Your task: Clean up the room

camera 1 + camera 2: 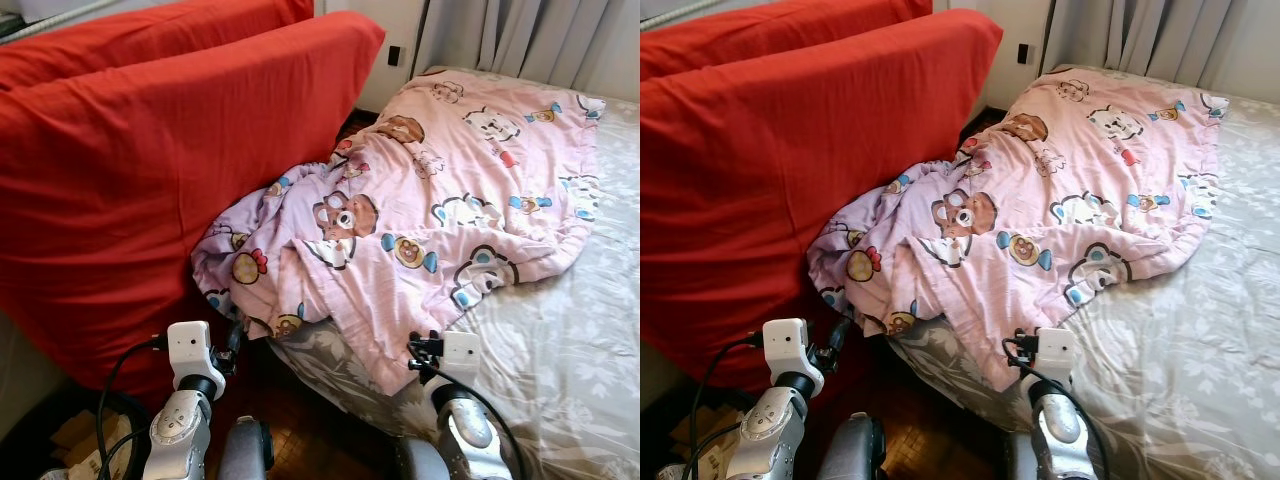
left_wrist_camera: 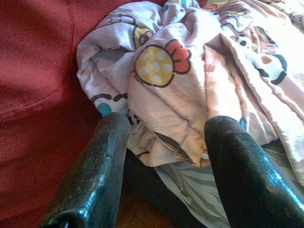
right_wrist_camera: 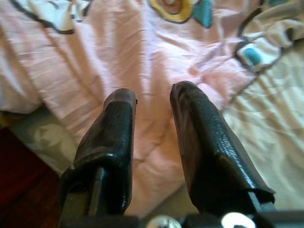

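- Head views: quilt (image 1: 440, 190), pink with cartoon bears, candies and flowers, lies crumpled across the left part of a bed (image 1: 570, 350). Its far end spreads flat toward the curtains (image 1: 530, 35); its near end bunches into folds at the bed's corner, one flap hanging over the edge. The bed's grey leaf-print sheet lies bare to the right of the quilt. A red mattress (image 1: 130, 170) leans upright just left of the bed, touching the quilt's bunched end. A narrow strip of dark wood floor (image 1: 310, 420) runs between mattress and bed. Both silver arms are raised low in the picture, the left arm (image 1: 185, 400) by the mattress, the right arm (image 1: 455, 395) at the bed's near edge below the hanging flap.
- Left wrist view: left gripper (image 2: 164, 142) is spread wide and grasps nothing; its fingers frame the quilt's bunched end, close to it, with the mattress alongside.
- Right wrist view: right gripper (image 3: 152, 102) is parted with a narrow gap, holding nothing, poised over the quilt's flap near the bare sheet.
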`<state>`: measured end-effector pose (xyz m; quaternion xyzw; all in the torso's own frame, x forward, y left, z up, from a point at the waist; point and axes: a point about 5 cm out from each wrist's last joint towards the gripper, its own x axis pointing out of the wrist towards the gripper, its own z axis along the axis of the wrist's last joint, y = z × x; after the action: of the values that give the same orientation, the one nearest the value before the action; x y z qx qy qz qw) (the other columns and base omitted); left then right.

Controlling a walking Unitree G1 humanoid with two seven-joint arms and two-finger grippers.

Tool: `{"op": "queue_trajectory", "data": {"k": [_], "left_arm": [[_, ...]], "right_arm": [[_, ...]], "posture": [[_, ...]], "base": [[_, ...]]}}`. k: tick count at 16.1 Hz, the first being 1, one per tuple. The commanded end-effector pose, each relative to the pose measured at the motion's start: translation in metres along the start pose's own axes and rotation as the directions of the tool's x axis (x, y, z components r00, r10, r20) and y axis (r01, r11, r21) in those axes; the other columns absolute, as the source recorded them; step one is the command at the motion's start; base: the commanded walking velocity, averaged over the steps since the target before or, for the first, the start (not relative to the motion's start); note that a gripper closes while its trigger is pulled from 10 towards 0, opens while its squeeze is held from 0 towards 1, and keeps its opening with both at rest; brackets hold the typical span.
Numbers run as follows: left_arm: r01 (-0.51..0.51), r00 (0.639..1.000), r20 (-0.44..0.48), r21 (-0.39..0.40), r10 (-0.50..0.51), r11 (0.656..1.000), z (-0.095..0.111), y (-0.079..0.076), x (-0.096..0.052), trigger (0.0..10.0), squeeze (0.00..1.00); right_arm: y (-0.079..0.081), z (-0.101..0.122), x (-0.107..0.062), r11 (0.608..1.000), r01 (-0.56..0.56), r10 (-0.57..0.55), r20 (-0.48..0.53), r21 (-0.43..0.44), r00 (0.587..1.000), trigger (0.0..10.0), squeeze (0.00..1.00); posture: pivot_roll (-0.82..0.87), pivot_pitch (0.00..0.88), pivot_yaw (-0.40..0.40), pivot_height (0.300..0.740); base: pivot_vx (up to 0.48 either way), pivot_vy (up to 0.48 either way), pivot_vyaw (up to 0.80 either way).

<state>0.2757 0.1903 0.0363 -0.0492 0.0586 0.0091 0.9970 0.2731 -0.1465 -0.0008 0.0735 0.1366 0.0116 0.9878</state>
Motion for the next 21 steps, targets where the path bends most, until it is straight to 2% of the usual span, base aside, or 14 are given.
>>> {"op": "queue_trajectory", "data": {"k": [1, 9, 12, 18, 19, 20, 21], "left_arm": [[-0.007, 1.000, 0.001, -0.005, 0.007, 1.000, 0.002, 0.003, 0.000, 10.0, 0.00], [-0.014, 1.000, -0.011, -0.010, 0.013, 1.000, 0.001, 0.005, -0.002, 10.0, 0.00], [-0.014, 1.000, -0.011, -0.011, 0.014, 1.000, 0.001, 0.005, -0.002, 10.0, 0.00], [-0.014, 1.000, -0.012, -0.013, 0.013, 1.000, 0.002, 0.005, -0.002, 10.0, 0.00], [-0.014, 1.000, -0.011, -0.013, 0.014, 1.000, 0.002, 0.005, -0.002, 10.0, 0.00], [-0.013, 1.000, -0.010, -0.012, 0.013, 1.000, 0.002, 0.005, -0.003, 10.0, 0.00], [-0.012, 1.000, -0.008, -0.011, 0.012, 1.000, 0.002, 0.004, -0.003, 10.0, 0.00]], "right_arm": [[0.002, -0.001, 0.000, 1.000, -0.013, 0.013, -0.010, 0.003, 1.000, 10.0, 0.00], [0.006, -0.004, 0.001, 0.999, -0.035, 0.035, -0.046, 0.001, 0.998, 10.0, 0.00], [0.006, -0.002, 0.001, 1.000, -0.030, 0.030, -0.021, 0.006, 0.999, 10.0, 0.00], [0.005, -0.008, 0.001, 1.000, -0.029, 0.029, -0.063, -0.002, 0.998, 10.0, 0.00], [0.005, -0.011, 0.000, 0.999, -0.032, 0.033, -0.086, 0.004, 0.996, 10.0, 0.16], [0.003, -0.015, -0.001, 1.000, -0.014, 0.017, -0.116, 0.024, 0.993, 10.0, 1.00], [0.001, -0.017, 0.000, 0.999, -0.002, 0.007, -0.131, 0.044, 0.991, 10.0, 1.00]], "posture": [[0.00, 0.122, 0.023, 0.611], [0.01, 0.128, 0.022, 0.607], [0.00, 0.131, 0.022, 0.597], [0.01, 0.134, 0.022, 0.597], [0.01, 0.139, 0.024, 0.597], [0.02, 0.142, 0.024, 0.597], [0.03, 0.147, 0.025, 0.597]], "base": [[0.000, 0.000, 0.00], [0.000, 0.000, 0.00], [0.000, 0.000, 0.00], [0.000, 0.000, 0.00], [0.000, 0.000, 0.00], [0.000, 0.000, 0.00], [0.000, 0.000, 0.00]]}}
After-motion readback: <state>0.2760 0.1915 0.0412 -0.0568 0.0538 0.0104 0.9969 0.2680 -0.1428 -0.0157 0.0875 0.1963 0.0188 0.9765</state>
